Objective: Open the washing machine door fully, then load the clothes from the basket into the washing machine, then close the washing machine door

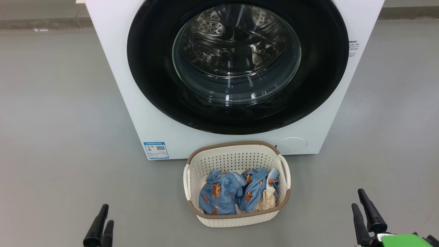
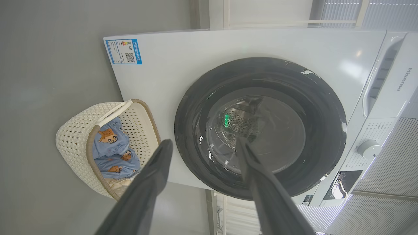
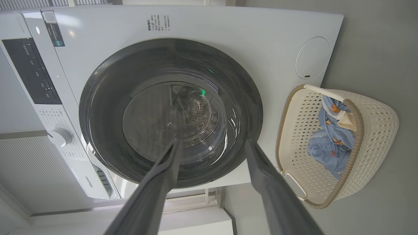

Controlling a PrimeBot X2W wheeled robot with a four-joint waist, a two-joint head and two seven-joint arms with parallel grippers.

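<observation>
You have the washing machine door (image 1: 236, 115) dead ahead, equally far from left gripper (image 1: 107, 214) and right gripper (image 1: 357, 198) (both spread, empty).

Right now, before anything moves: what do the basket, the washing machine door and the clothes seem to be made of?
The basket: likely moulded plastic, matte cream; punched holes. The washing machine door: glossy black rim, probably plastic, around a clear window, seemingly glass; sharp reflections, see-through. The clothes: soft printed fabric; crumpled folds.
</observation>
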